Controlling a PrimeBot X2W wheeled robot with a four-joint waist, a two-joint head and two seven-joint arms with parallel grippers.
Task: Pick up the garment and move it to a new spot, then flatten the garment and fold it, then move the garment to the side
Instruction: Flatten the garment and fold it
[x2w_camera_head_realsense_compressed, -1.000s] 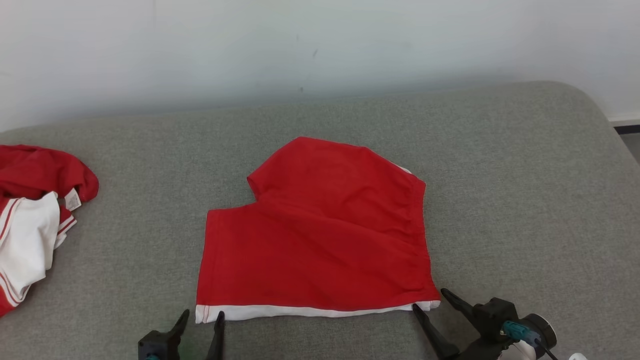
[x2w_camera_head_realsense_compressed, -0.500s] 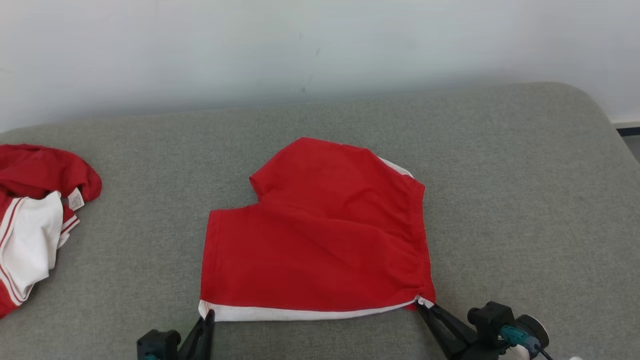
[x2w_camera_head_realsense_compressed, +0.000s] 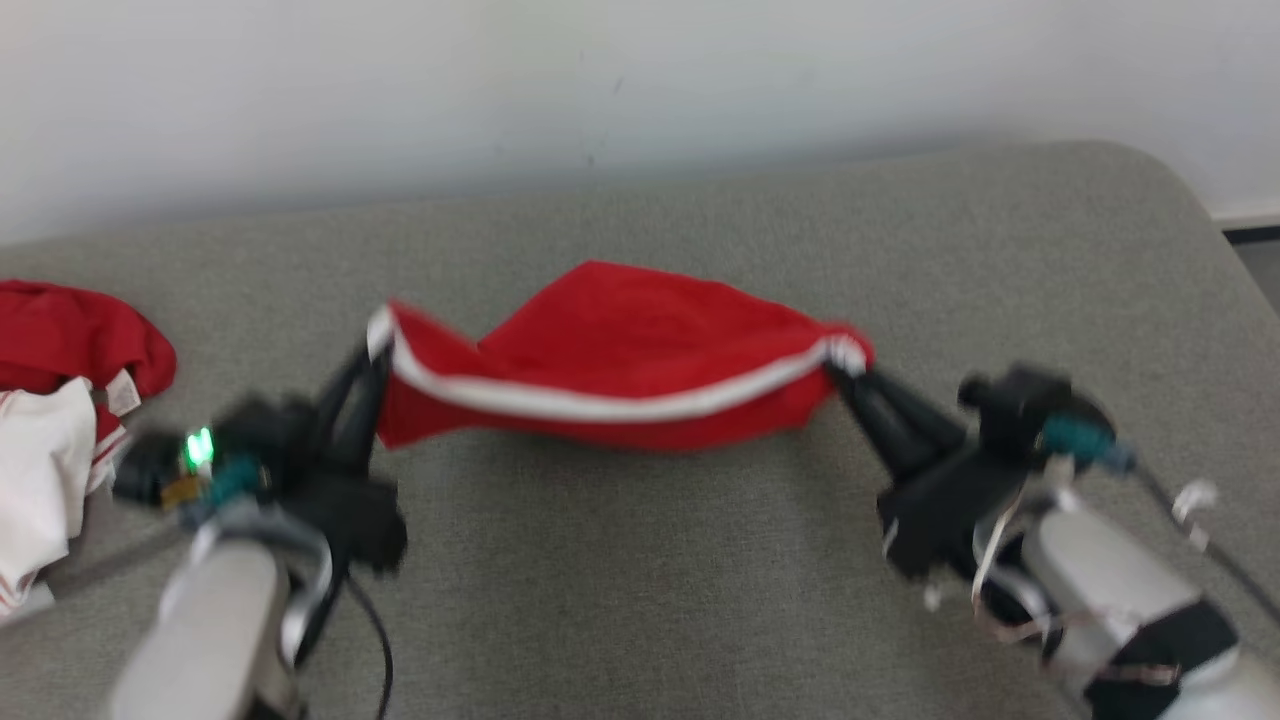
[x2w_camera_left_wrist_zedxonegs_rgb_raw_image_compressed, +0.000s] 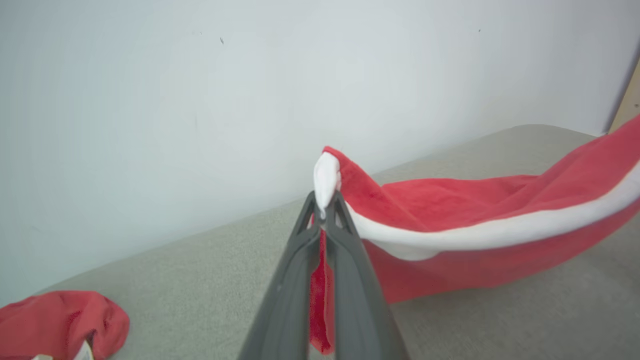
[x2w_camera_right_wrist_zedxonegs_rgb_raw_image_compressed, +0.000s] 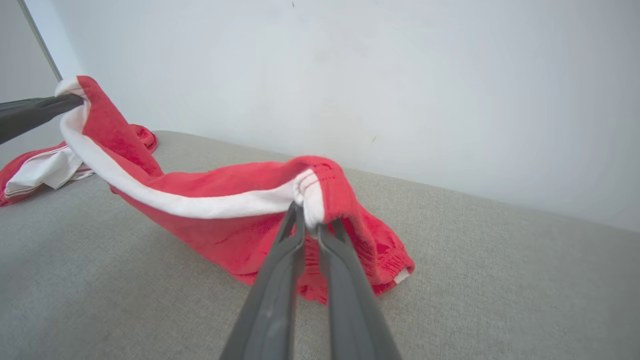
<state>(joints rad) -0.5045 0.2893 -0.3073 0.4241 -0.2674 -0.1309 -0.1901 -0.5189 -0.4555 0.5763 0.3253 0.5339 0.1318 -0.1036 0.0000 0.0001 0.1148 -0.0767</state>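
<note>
Left pincer (x2w_camera_head_realsense_compressed: 377, 345), right pincer (x2w_camera_head_realsense_compressed: 846, 368) clamp one garment (x2w_camera_head_realsense_compressed: 620, 335); second garment (x2w_camera_head_realsense_compressed: 70, 340) apart.

Now left pincer (x2w_camera_head_realsense_compressed: 377, 345), right pincer (x2w_camera_head_realsense_compressed: 848, 364) grip the lifted garment (x2w_camera_head_realsense_compressed: 620, 340)

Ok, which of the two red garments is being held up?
The middle garment, pinched at its white-edged corners by the left hand and right hand; the other garment lies crumpled at the left.

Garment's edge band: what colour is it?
White band on the red garment; the right wrist view shows it best.
</note>
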